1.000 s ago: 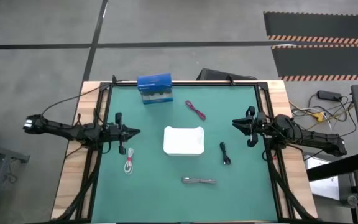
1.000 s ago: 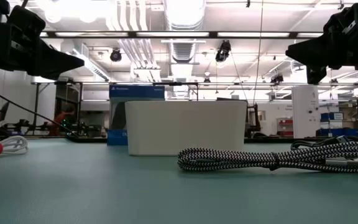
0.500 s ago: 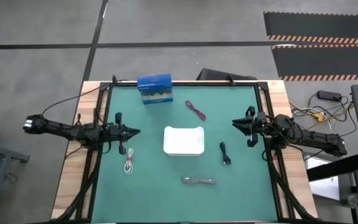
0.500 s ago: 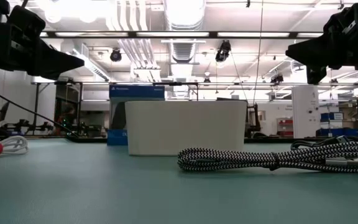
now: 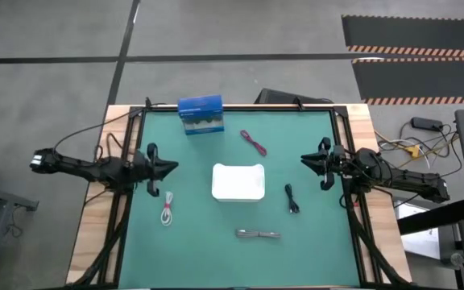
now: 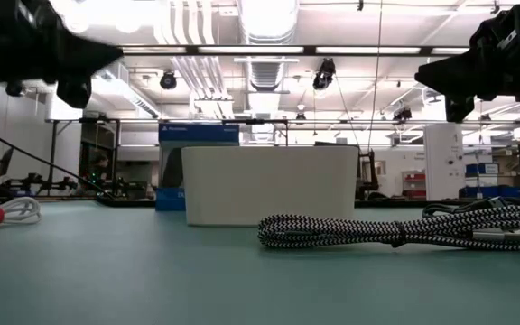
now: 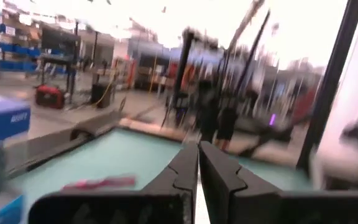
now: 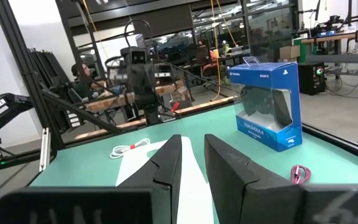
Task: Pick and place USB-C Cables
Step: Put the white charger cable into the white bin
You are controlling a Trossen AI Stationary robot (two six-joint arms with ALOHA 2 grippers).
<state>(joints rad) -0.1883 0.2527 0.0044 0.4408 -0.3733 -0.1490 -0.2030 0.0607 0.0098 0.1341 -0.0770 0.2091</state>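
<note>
1. My left end effector point(image 5: 167, 167) hovers over the table's point(image 5: 200, 250) left side, fingers nearly pinched together, empty.
2. My right end effector point(image 5: 306, 159) waits opposite, narrow gap, empty.
3. Braided grey cable point(image 5: 258, 234) lies in front of the smooth white tray point(image 5: 238, 182); white cable point(image 5: 167, 213), black cable point(image 5: 292, 199), magenta cable point(image 5: 253, 142) around it.

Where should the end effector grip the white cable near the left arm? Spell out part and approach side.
Grip the white cable at its red tie, midway along the bundle, where the strands are bound together. It lies flat on the table, so come straight down from above, the left end effector turned so its fingers span the narrow width.

4 cables point(image 5: 167, 213) around tray point(image 5: 238, 182).
</note>
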